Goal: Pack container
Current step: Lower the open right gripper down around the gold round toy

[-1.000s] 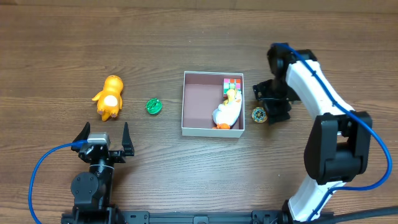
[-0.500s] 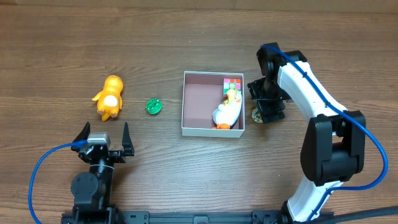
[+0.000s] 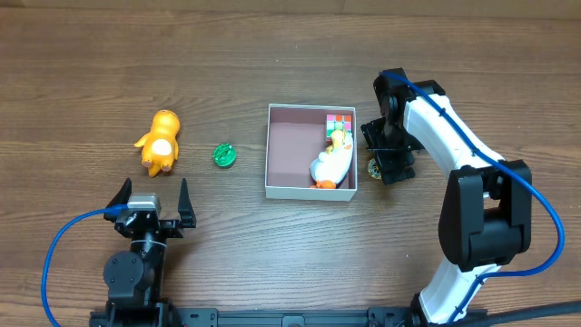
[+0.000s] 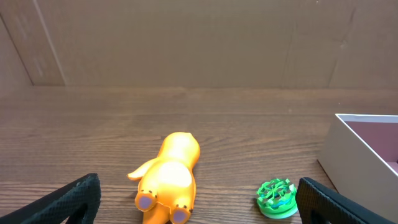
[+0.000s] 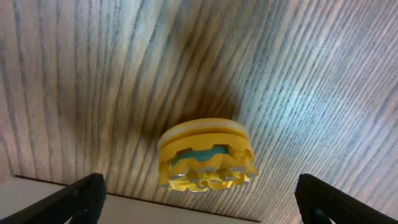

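Note:
The container (image 3: 309,192) is a shallow white-walled box with a pink floor at mid-table. A white and yellow duck toy (image 3: 331,163) and a multicoloured cube (image 3: 340,119) lie in its right side. Just right of it, my right gripper (image 3: 386,150) hangs open over a yellow toothed disc (image 3: 375,168). In the right wrist view that disc (image 5: 206,155) lies on the wood between the wide-apart fingers, touching neither, with my right gripper (image 5: 200,200) just above it. My left gripper (image 3: 151,202) stands open and empty at the front left.
An orange animal toy (image 3: 161,141) and a green toothed disc (image 3: 225,155) lie left of the container. The left wrist view shows the orange toy (image 4: 168,177), the green disc (image 4: 277,198) and the container's wall (image 4: 348,155) ahead.
My right gripper has moved left, closer to the container and over the yellow disc, and its jaws have spread a little wider. The left arm has not moved.

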{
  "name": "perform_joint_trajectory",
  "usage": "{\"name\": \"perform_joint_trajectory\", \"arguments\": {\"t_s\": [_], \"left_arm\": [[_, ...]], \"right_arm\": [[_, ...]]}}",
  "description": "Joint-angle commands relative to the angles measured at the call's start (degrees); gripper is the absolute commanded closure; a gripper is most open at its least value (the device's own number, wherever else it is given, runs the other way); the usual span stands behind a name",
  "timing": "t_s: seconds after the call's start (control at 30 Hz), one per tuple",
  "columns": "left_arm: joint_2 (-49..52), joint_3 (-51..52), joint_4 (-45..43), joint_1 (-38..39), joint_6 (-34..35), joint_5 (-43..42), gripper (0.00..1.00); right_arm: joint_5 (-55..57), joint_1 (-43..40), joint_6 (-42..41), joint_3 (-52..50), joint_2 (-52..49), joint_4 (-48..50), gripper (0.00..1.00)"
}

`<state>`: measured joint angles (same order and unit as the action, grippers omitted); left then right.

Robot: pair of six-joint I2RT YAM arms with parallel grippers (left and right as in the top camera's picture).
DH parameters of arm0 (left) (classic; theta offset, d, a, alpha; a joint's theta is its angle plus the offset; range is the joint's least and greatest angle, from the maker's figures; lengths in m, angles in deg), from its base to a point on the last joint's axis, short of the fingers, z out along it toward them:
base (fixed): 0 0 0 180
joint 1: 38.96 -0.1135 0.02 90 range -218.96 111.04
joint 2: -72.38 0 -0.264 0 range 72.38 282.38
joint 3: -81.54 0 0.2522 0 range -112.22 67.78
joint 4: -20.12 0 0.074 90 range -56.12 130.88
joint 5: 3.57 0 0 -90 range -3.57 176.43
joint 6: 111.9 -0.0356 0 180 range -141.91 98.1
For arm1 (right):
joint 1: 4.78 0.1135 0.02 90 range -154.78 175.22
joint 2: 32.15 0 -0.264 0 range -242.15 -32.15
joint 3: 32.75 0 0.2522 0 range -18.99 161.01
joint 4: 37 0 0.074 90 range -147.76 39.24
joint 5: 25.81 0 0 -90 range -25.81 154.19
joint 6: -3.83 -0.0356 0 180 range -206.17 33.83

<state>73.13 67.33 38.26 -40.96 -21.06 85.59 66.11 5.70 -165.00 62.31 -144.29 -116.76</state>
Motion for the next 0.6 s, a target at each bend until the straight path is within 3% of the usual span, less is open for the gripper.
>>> {"name": "perform_joint_trajectory", "arguments": {"t_s": [0.0, 0.57], "left_arm": [[-0.4, 0.2, 0.1, -0.3, -1.3, 0.3, 0.00], [-0.4, 0.2, 0.1, -0.3, -1.3, 0.3, 0.00]], "right_arm": [[2.1, -0.2, -0.9, -0.3, 0.1, 0.4, 0.00], [-0.1, -0.9, -0.2, -0.3, -1.2, 2.5, 0.00]]}}
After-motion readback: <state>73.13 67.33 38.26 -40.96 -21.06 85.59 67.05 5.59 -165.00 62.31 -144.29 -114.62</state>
